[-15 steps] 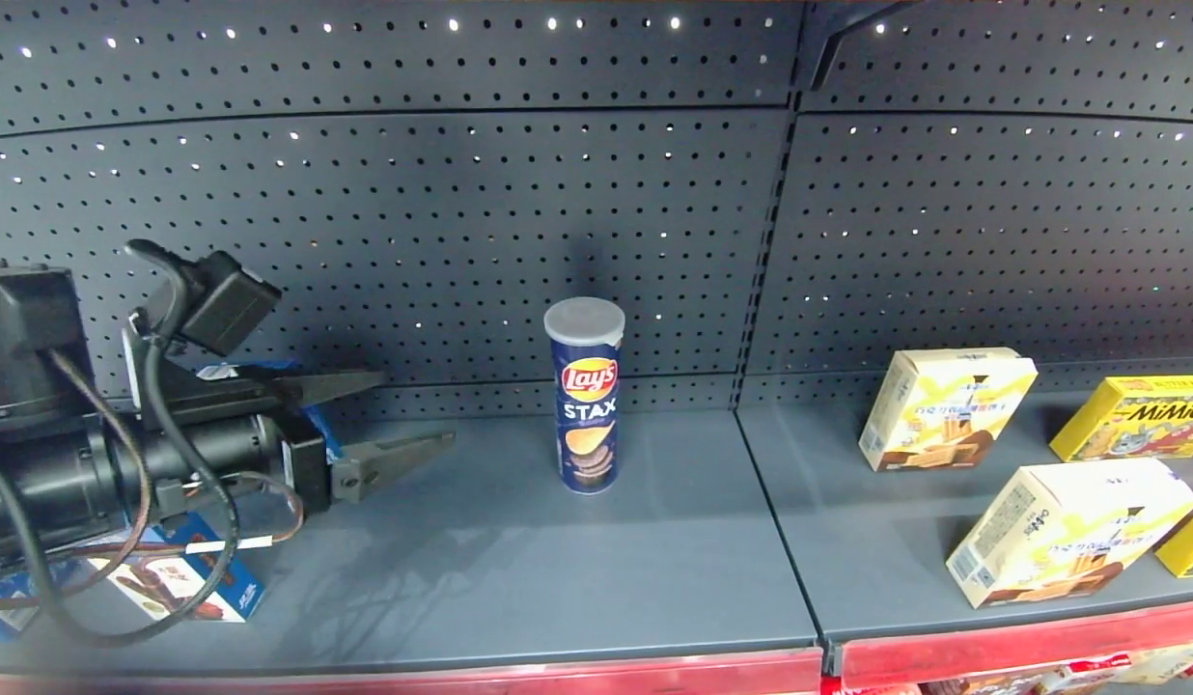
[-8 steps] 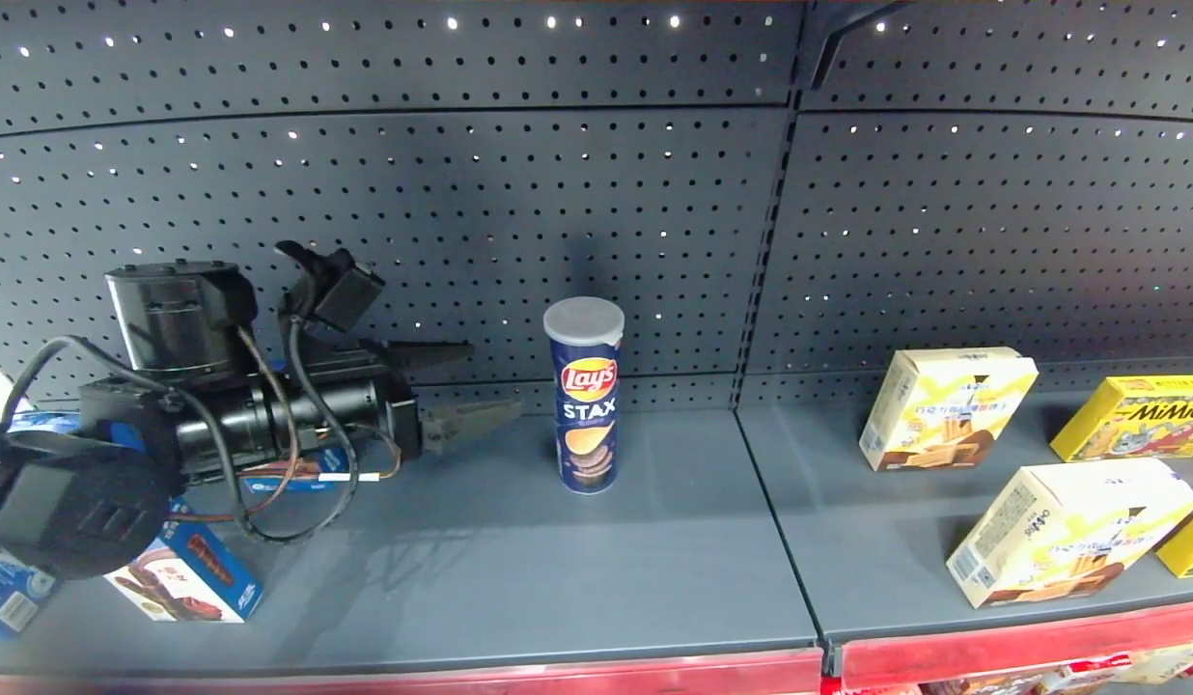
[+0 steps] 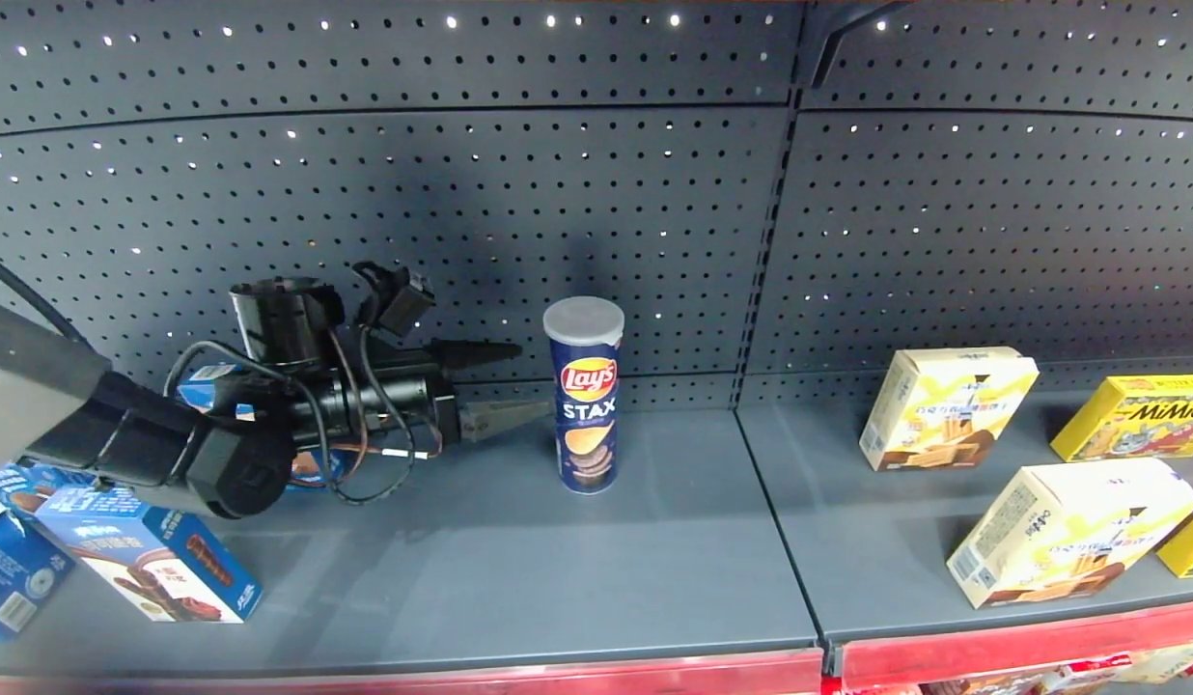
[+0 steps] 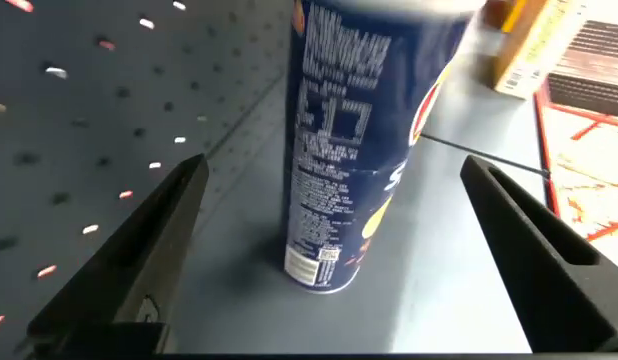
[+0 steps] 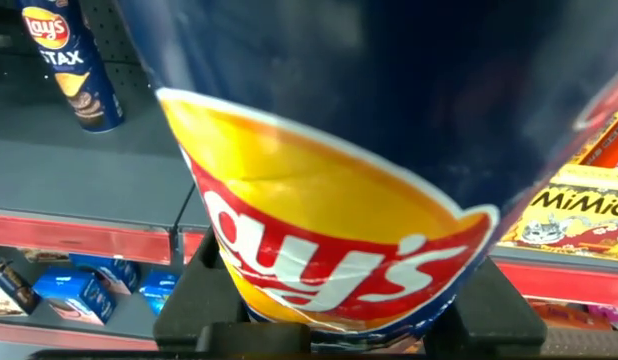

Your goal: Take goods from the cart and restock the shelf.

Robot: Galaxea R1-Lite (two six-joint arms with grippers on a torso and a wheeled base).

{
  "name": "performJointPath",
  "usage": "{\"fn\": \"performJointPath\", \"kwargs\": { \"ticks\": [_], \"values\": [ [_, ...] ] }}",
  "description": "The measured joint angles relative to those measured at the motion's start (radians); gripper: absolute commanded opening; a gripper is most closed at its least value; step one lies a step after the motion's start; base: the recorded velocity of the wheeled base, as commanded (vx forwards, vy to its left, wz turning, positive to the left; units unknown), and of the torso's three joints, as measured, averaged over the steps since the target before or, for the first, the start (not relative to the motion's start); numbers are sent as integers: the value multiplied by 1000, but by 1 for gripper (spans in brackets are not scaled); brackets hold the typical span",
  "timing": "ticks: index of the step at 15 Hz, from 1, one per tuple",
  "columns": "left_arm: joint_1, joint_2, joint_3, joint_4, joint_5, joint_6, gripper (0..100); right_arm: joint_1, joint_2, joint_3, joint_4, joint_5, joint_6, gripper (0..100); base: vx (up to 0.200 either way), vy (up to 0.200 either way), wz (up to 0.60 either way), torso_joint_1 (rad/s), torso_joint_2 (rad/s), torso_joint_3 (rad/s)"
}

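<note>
Probably light, stiff-walled but dentable and slick, the chip can (image 3: 585, 396) stands upright mid-shelf (image 3: 519, 579), just right of the left gripper (image 3: 534, 379), whose fingers (image 3: 500, 418) gape apart level with its middle, the safest hold, while the right gripper (image 5: 339, 325) seems clamped on a second can (image 5: 339, 200).

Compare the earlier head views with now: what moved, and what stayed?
The left gripper, open throughout, slid right along the shelf towards the can and is now close beside it. The can and the boxes stayed put. The right gripper grips a second can.
</note>
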Motion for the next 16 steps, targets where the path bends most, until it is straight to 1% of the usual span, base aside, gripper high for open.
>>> {"fn": "performJointPath", "kwargs": {
  "ticks": [2,4,5,6,8,12,16],
  "values": [
    [0,45,-24,-20,-36,-7,100,1,-7,2,1,0,0,0,0,0,0,0,0,0],
    [2,87,-56,-59,-94,-33,100,1,-12,7,3,0,0,0,0,0,0,0,0,0],
    [3,103,-67,-75,-104,-44,100,1,-14,7,3,0,0,0,0,0,0,0,0,0],
    [4,119,-79,-93,-108,-56,100,1,-14,8,3,0,0,0,0,0,0,0,0,0],
    [3,139,-89,-98,-117,-63,100,0,-16,14,3,1,0,0,0,0,0,0,0,0],
    [-3,170,-123,-98,-118,-64,100,-3,-18,18,2,0,0,0,0,0,0,0,0,0],
    [-24,179,-141,-95,-118,-66,100,-4,-23,27,3,0,-2,0,0,0,0,0,0,0]
  ]
}}
